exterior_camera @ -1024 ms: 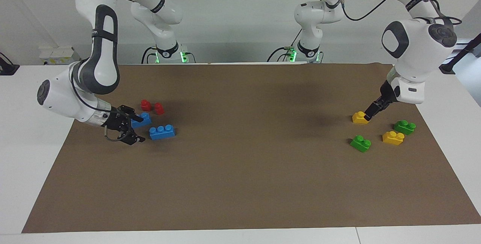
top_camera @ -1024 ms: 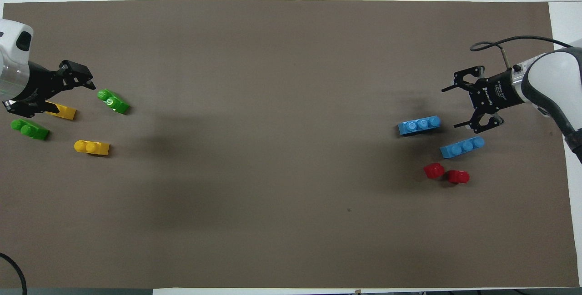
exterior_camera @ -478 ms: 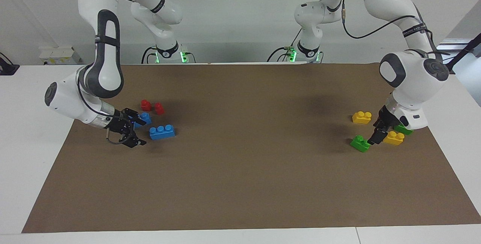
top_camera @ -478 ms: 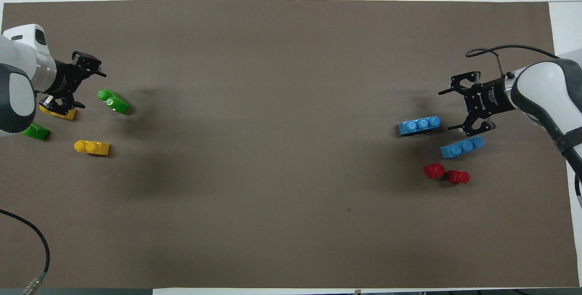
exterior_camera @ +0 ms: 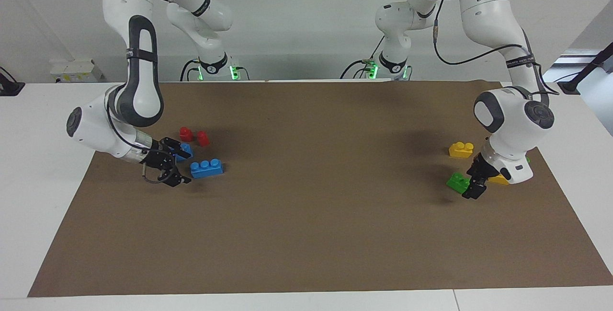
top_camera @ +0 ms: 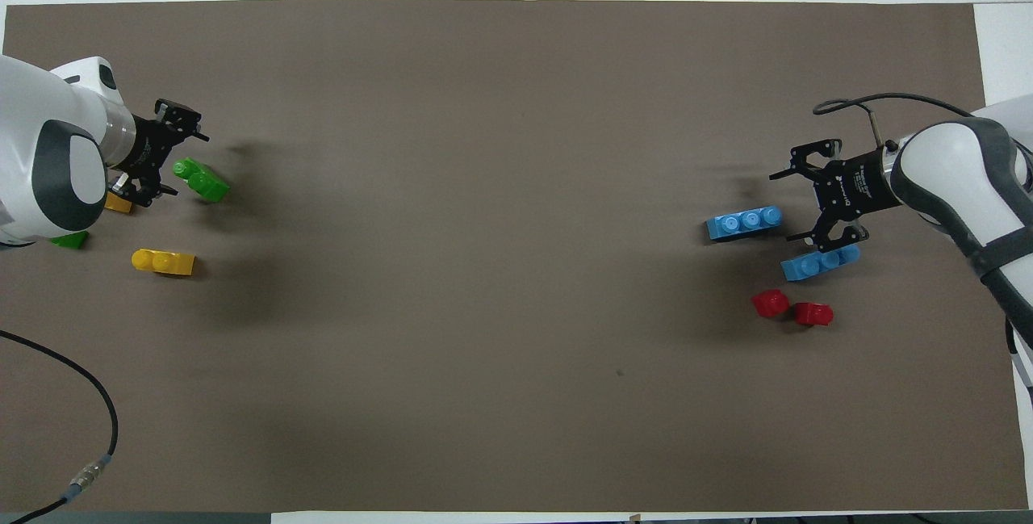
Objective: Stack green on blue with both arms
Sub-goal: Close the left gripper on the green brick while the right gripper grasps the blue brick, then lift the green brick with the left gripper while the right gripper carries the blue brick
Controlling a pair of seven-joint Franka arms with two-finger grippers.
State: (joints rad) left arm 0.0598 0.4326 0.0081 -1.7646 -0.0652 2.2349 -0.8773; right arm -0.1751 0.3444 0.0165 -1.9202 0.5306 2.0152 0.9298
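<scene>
Two grippers are working at the table's ends: our left gripper (top_camera: 179, 154), jaws spread wide and empty, is hanging just beside the green (top_camera: 202, 180) brick. Our right gripper (top_camera: 797, 201), likewise wide open, is hovering beside the blue (top_camera: 744, 223) brick on the brown mat (top_camera: 500, 185).

You've got 2 groups on the desk (exterior_camera: 306, 234), well apart.

Right arm's end: long brick (exterior_camera: 206, 168) lies farthest from the robots, 2nd long brick (top_camera: 820, 262) nearer, and 2 small pieces (top_camera: 771, 303) nearest, side by side. Right end effector (top_camera: 784, 207) is just beside the long brick.

Left arm's end: short brick (top_camera: 202, 180) is farthest, w/ left end effector (top_camera: 184, 165) just beside it. 2nd short brick (top_camera: 163, 262) is nearest. 3rd (top_camera: 119, 203) and 4th (top_camera: 69, 240) sit partly under the left arm.
</scene>
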